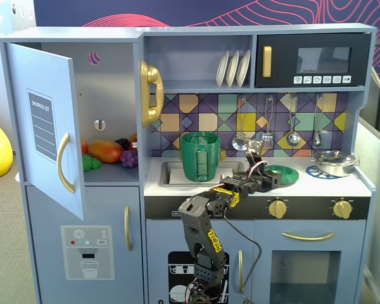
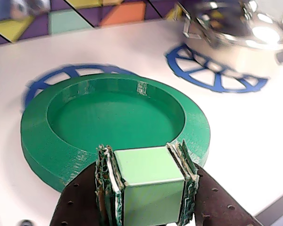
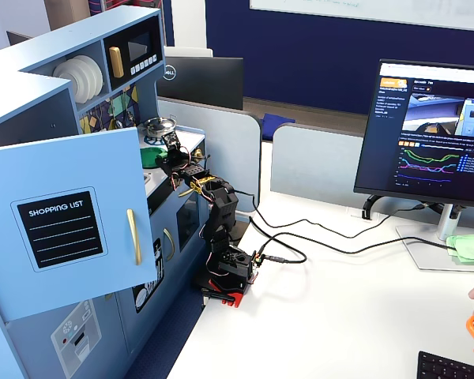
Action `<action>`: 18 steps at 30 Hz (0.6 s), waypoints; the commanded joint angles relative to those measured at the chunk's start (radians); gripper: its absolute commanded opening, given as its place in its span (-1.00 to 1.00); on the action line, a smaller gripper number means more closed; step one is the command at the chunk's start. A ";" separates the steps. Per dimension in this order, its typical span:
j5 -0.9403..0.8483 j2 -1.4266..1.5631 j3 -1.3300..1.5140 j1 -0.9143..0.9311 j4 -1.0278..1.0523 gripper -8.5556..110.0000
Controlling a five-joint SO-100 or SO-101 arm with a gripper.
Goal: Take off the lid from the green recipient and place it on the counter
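Fixed views: the open door (image 1: pixel 45 123) reads "SHOPPING LIST". The green recipient (image 1: pixel 201 156), uncovered, stands in the sink near the counter's (image 1: pixel 316 183) back edge. To its right the lid (image 2: pixel 114 125) lies upside down on a blue burner ring. Wrist view: the gripper (image 2: pixel 146 188) has its jaws closed narrowly on the lid's light green tab. A steel pot (image 2: pixel 236 33) sits at the right edge.

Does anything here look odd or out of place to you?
Yes: the lid lies upside down on the counter, hollow side up, covering a printed burner ring beside the steel pot. The green recipient stands uncovered in the sink.
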 commanded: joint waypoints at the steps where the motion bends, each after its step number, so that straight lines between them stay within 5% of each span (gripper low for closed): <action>1: -0.011 -0.002 -0.008 0.018 -0.066 -0.86; 11: -0.006 0.130 -0.014 -0.008 0.064 -0.42; 18: 0.080 0.509 -0.051 -0.052 0.468 -0.33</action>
